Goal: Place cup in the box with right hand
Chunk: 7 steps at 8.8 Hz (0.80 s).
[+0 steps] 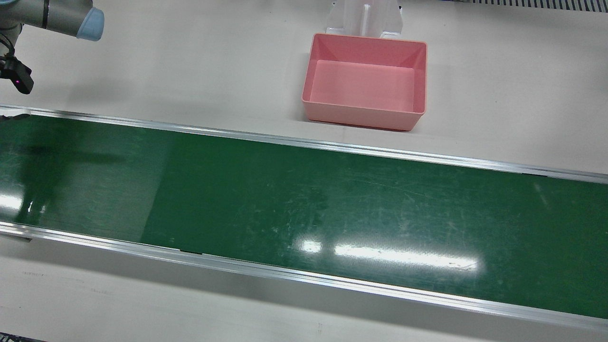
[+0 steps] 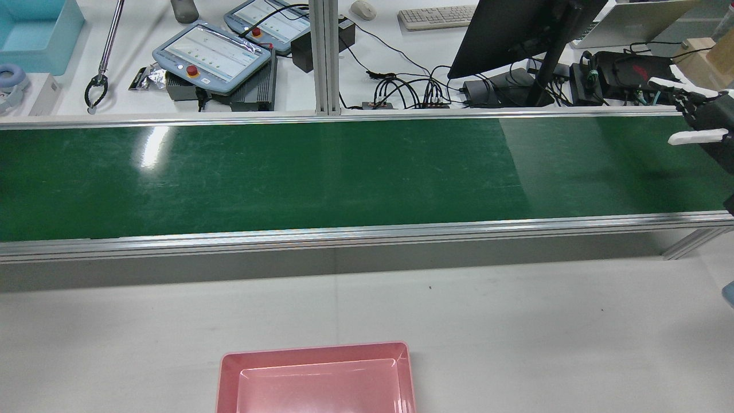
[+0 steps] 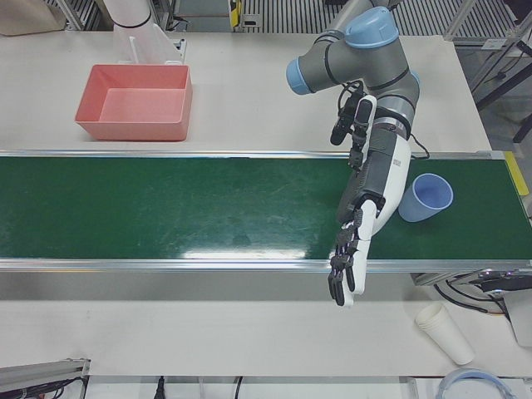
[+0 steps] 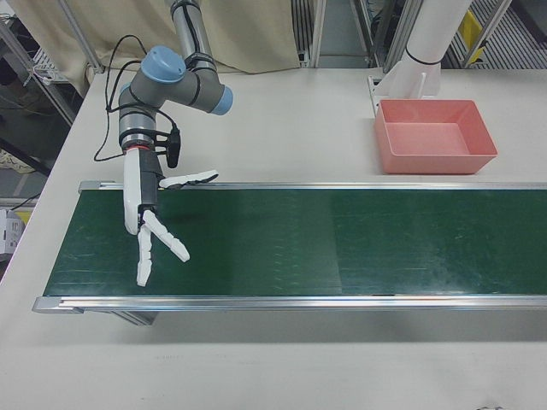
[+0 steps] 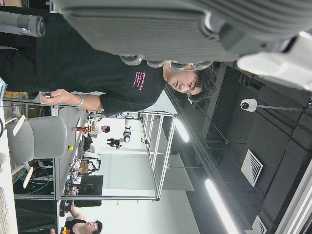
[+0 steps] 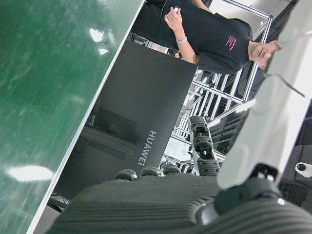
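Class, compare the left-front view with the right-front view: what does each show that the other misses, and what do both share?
Only the left-front view shows the left hand, fingers spread and holding nothing, the blue cup standing on the belt beside that arm, and a stack of white paper cups on the table. Only the right-front view shows the right hand, open above the belt's other end. Both show the green conveyor belt and the empty pink box on the table behind it.

I am seeing the cup [image 3: 425, 197] standing on the belt [image 3: 166, 208], just beside my left hand [image 3: 353, 241]. The box [image 3: 133, 104] is sitting behind the belt, well apart. My right hand [image 4: 154, 226] is hanging over the belt's far end.
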Motion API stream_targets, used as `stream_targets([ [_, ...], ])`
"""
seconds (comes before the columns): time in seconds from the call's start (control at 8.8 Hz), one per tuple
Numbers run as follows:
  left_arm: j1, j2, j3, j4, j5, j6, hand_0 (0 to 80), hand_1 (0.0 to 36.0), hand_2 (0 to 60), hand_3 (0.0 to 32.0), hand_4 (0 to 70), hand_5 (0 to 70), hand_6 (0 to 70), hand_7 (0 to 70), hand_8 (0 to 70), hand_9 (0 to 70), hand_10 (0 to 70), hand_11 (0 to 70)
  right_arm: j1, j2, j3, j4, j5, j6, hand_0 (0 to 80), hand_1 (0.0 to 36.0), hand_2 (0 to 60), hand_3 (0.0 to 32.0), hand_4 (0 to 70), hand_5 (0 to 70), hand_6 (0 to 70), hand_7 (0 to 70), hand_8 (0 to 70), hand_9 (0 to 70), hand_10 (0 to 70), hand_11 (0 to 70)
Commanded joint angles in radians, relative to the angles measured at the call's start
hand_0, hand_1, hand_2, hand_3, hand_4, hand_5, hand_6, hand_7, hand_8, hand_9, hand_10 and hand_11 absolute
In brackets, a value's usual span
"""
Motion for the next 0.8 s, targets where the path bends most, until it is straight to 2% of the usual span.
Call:
stream_targets([
  [0.0,-0.001,-0.001,0.000,0.001,0.000,0.000,0.0,0.0,0.0,0.0,0.0,0.0,0.0,0.0,0.0,0.0,0.0,0.0,0.004,0.005,-0.001,-0.025,0.025,-0.049,51.3,14.1,0.0,0.0,4.3,4.5,1.9,4.1,0.0,0.0,0.0,0.0],
  [0.11,0.001,-0.001,0.000,0.001,0.000,0.000,0.0,0.0,0.0,0.0,0.0,0.0,0.0,0.0,0.0,0.0,0.0,0.0,0.004,0.018,-0.001,-0.027,0.025,-0.059,51.2,15.4,3.4,0.0,5.6,4.5,2.4,7.0,0.0,0.0,0.0,0.0],
  [0.23,-0.001,-0.002,-0.002,0.001,0.001,0.000,0.0,0.0,0.0,0.0,0.0,0.0,0.0,0.0,0.0,0.0,0.0,0.0,0.002,0.026,0.005,-0.030,0.025,-0.066,50.7,14.8,3.4,0.0,5.6,4.4,2.3,6.3,0.0,0.0,0.0,0.0],
  [0.34,0.001,-0.001,-0.002,0.002,0.001,0.000,0.0,0.0,0.0,0.0,0.0,0.0,0.0,0.0,0.0,0.0,0.0,0.0,0.005,0.026,0.008,-0.031,0.025,-0.075,51.2,13.9,0.0,0.0,5.9,4.4,2.3,5.9,0.0,0.0,0.0,0.0],
  [0.45,0.001,-0.002,-0.003,0.002,0.001,0.000,0.0,0.0,0.0,0.0,0.0,0.0,0.0,0.0,0.0,0.0,0.0,0.0,0.005,0.025,0.007,-0.047,0.025,-0.076,51.7,14.5,0.0,0.0,6.6,4.5,2.5,7.2,0.0,0.0,0.0,0.0],
  [0.57,0.001,-0.002,-0.002,0.002,0.001,0.002,0.0,0.0,0.0,0.0,0.0,0.0,0.0,0.0,0.0,0.0,0.0,0.0,0.004,0.026,0.011,-0.048,0.032,-0.076,51.9,17.2,6.7,0.0,6.3,4.7,2.9,9.2,0.0,0.4,0.0,0.0],
  [0.68,-0.001,-0.001,-0.002,0.001,0.001,0.002,0.0,0.0,0.0,0.0,0.0,0.0,0.0,0.0,0.0,0.0,0.0,0.0,0.004,0.025,0.014,-0.050,0.048,-0.076,52.9,15.4,0.0,0.0,8.1,4.7,2.9,9.7,0.0,0.5,0.0,0.0],
])
